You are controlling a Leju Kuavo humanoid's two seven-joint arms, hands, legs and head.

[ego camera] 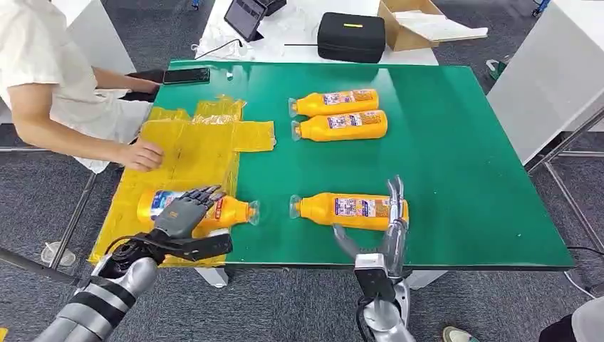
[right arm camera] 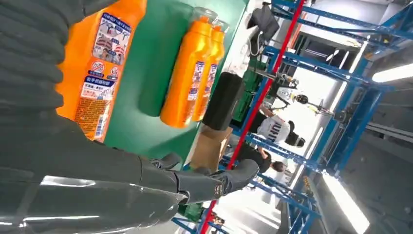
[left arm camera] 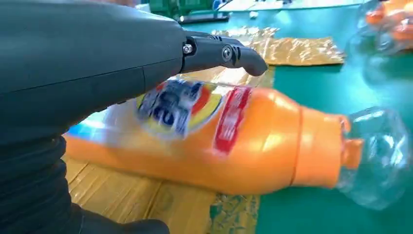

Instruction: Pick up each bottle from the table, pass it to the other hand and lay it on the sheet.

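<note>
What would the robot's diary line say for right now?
left hand: on bottle on the sheet | right hand: open by near bottle | two far bottles: waiting | person's hand: on yellow sheet

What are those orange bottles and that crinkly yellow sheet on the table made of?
The orange bottles look like glossy plastic: light glints on their smooth sides, and each has a printed label and a clear, see-through cap. The yellow sheet seems to be thin plastic film, perhaps a flattened bag: it is wrinkled, shiny and lies limp. The table top looks like a smooth green mat; its material is unclear.
</note>
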